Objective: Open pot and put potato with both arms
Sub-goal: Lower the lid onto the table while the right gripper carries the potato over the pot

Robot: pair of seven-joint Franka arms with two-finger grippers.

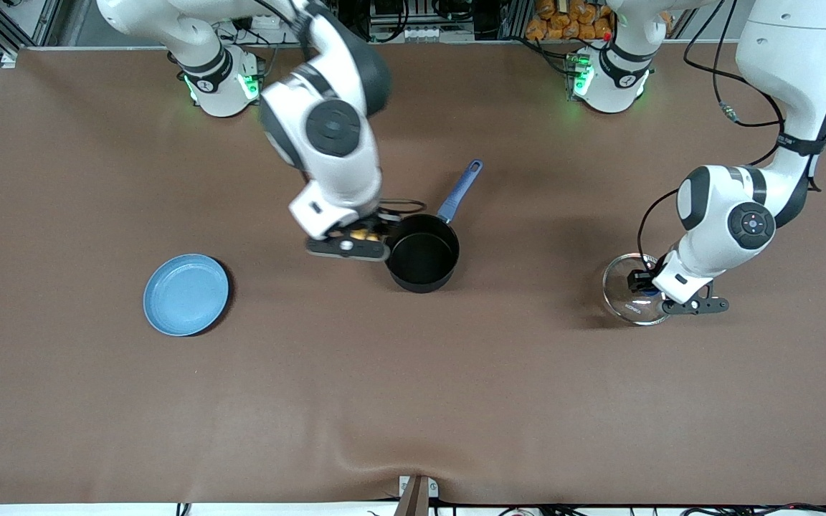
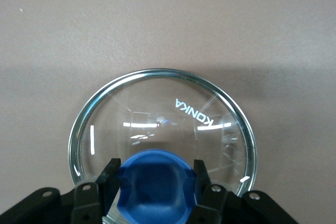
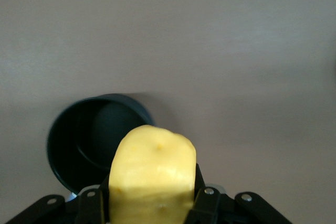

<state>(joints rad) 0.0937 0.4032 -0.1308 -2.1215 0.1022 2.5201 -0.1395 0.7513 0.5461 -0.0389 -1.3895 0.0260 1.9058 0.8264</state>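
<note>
Looking through your right wrist view, the right gripper [image 3: 152, 203] clamps the potato [image 3: 152, 177] beside the open pot [image 1: 422, 252]; your left gripper [image 2: 155, 182] grips the lid's [image 2: 163, 124] knob [image 2: 155, 184], KONKA lettering showing on the lid.

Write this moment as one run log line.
pot: open, empty | lid: just above table, left gripper shut on knob | potato: in right gripper, beside pot rim | plate: empty
</note>
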